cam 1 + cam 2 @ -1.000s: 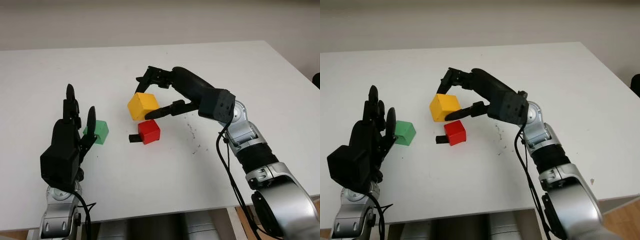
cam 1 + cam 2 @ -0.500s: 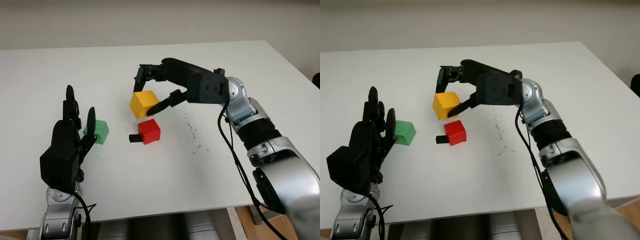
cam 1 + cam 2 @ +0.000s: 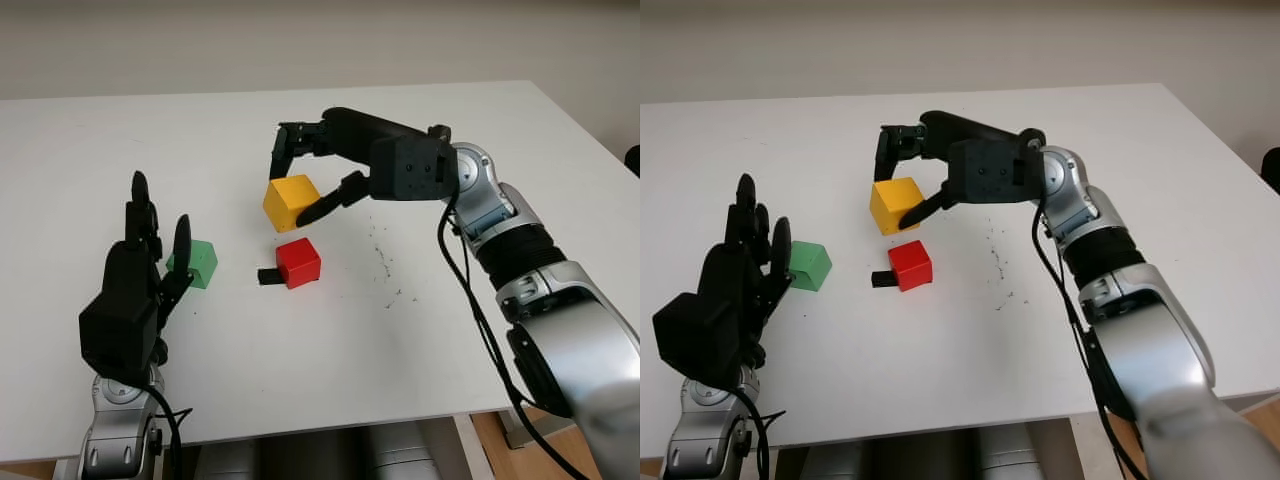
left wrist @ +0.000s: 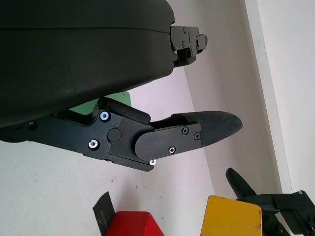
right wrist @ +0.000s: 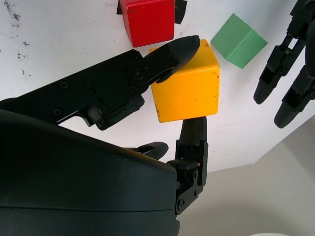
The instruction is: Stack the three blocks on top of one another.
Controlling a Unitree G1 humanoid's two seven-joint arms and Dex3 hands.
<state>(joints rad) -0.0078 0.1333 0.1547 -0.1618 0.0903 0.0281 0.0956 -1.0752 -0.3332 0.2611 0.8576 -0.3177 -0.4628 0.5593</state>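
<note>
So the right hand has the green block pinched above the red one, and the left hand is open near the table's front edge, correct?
Not quite: the right hand holds the yellow block, not the green one, as the right wrist view shows. The green block sits on the table by the open left hand. The rest stands: the held block is above the red block.

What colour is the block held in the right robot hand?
Yellow. The block shows best in the right wrist view, pinched by the right robot hand.

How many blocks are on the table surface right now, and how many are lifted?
3 blocks: two on the table, the green block by the open left hand and the red block mid-table; the yellow block is lifted in the right hand.
</note>
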